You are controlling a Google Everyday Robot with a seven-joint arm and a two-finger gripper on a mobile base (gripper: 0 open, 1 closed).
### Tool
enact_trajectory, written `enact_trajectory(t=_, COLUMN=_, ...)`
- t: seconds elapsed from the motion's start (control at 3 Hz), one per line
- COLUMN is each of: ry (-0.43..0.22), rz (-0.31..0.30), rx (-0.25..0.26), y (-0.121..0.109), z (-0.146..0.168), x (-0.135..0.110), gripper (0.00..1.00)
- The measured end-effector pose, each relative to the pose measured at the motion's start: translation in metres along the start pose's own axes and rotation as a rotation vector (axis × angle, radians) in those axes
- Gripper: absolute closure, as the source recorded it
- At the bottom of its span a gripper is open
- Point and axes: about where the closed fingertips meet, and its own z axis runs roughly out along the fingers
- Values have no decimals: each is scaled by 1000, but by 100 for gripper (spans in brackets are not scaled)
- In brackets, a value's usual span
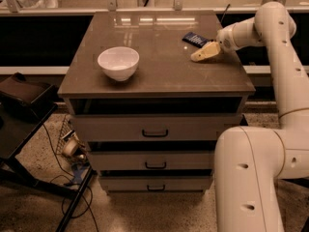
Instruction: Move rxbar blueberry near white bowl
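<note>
The rxbar blueberry [195, 39], a small flat dark blue bar, lies on the cabinet top [159, 71] at the back right. The white bowl [118, 63] stands upright on the left part of the top, well apart from the bar. My gripper [203, 53] is low over the top, just in front of and to the right of the bar, its tan fingers pointing left. The white arm reaches in from the right.
The cabinet has three drawers [155, 129] below the top. A dark stand [21, 100] and cables [72, 153] are on the floor at the left. A shelf edge with posts [145, 6] runs behind the cabinet.
</note>
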Motion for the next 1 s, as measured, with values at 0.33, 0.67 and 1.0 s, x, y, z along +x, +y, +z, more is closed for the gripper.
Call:
enact_trajectory(t=0.33, ry=0, rz=0, rx=0, y=0, z=-2, x=-2, gripper=0)
enact_trajectory(t=0.67, ry=0, rz=0, rx=-1, y=1, z=-2, x=-2, gripper=0)
enact_trajectory(t=1.0, ry=0, rz=0, rx=-1, y=1, z=-2, x=-2, gripper=0)
